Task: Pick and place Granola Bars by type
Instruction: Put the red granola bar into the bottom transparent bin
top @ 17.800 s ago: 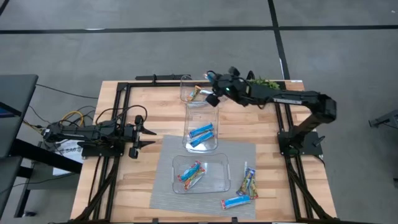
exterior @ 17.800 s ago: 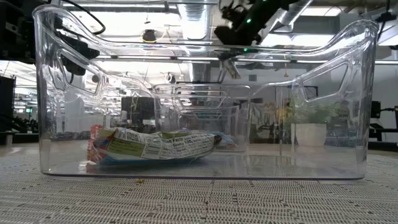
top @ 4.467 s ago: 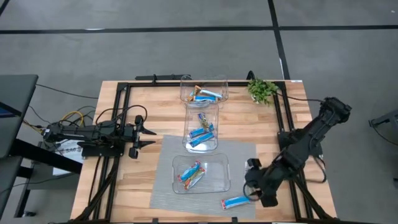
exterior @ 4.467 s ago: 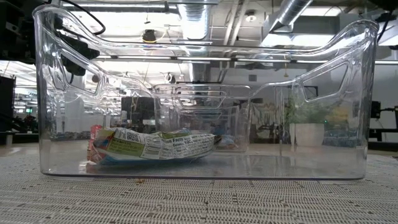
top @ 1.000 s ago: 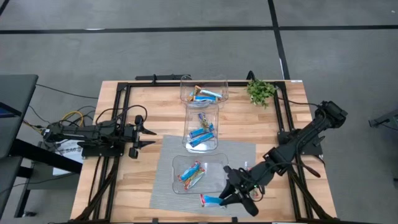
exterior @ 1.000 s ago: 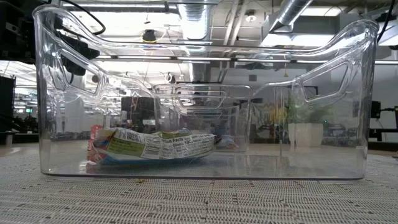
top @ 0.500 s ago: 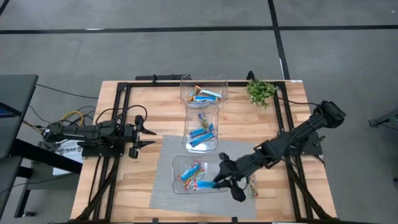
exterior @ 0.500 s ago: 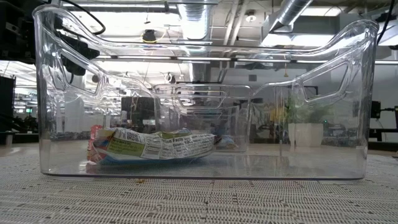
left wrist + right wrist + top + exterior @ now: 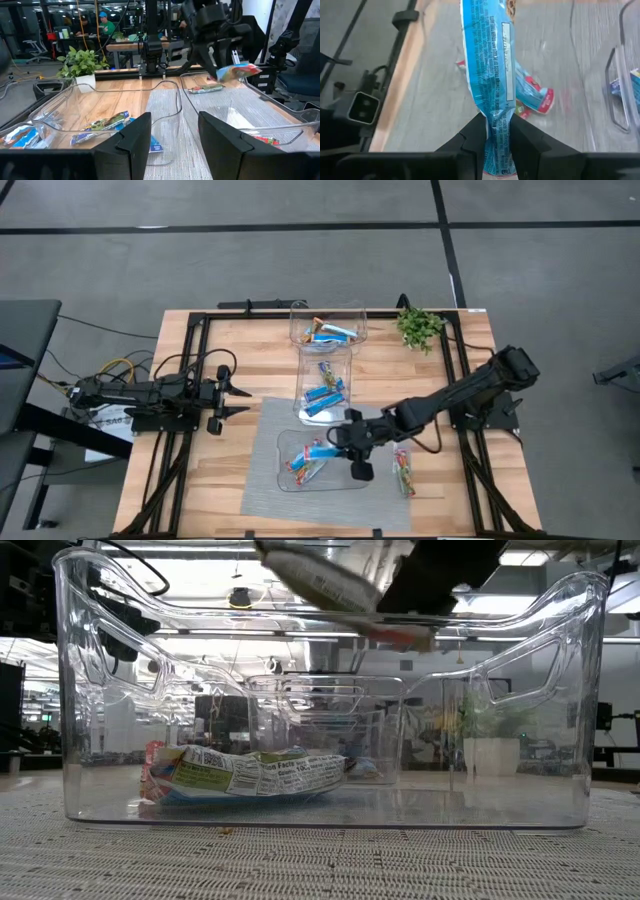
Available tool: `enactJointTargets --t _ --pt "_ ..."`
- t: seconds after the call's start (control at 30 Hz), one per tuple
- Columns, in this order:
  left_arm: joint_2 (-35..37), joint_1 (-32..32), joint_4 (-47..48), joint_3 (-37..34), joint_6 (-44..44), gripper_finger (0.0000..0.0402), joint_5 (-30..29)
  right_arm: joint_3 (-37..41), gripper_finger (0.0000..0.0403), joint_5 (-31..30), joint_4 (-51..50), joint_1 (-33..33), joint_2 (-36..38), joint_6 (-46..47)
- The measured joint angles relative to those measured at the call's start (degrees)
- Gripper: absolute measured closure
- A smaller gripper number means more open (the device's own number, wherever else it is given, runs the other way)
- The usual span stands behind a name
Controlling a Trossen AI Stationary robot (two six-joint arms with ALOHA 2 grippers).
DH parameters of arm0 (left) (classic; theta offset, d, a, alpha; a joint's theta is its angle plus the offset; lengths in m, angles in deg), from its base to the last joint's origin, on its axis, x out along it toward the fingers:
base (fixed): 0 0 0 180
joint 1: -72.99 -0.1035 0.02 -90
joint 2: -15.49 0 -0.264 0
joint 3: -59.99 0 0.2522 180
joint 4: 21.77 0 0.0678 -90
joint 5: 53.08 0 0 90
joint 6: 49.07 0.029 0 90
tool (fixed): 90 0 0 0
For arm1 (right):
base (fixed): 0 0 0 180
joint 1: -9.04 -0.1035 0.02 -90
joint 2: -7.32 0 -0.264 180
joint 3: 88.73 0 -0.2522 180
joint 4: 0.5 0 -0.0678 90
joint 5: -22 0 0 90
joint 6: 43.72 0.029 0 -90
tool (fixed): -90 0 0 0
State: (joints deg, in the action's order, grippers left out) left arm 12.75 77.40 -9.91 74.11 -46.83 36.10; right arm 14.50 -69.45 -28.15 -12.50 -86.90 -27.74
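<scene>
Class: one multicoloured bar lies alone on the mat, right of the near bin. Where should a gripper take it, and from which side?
Grip the multicoloured bar across its narrow width at mid-length, coming straight down from above. It lies flat and apart from the near bin, so both long edges look free.

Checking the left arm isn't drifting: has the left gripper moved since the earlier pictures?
No. The left gripper sits at the same spot beside the table's black frame, as before.

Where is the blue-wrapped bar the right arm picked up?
In the high view the blue bar hangs in the right gripper, shut on it, above the nearest clear bin on the grey mat.
</scene>
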Motion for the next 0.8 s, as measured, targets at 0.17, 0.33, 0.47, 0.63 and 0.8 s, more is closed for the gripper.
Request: enactJointTargets --t 0.17,0.33,0.47,0.63,0.8 --pt "0.0 0.0 0.0 0.0 0.0 0.0244 0.0 0.0 0.0335 0.1 -1.4 0.9 -2.4 0.0" --pt "0.0 0.0 0.0 0.0 0.3 0.0244 0.0 0.0 0.0335 1.3 -3.0 1.0 -3.5 0.0" --pt "0.0 0.0 0.0 0.0 -0.1 0.0244 0.0 0.0 0.0318 5.0 -3.8 1.0 -3.4 0.0" --pt "0.0 0.0 0.0 0.0 0.2 0.0244 0.0 0.0 0.0275 5.2 -4.1 1.0 -3.4 0.6" --pt "0.0 0.0 0.0 0.0 0.2 0.0244 0.0 0.0 0.0241 5.2 -4.0 1.0 -3.4 3.4"
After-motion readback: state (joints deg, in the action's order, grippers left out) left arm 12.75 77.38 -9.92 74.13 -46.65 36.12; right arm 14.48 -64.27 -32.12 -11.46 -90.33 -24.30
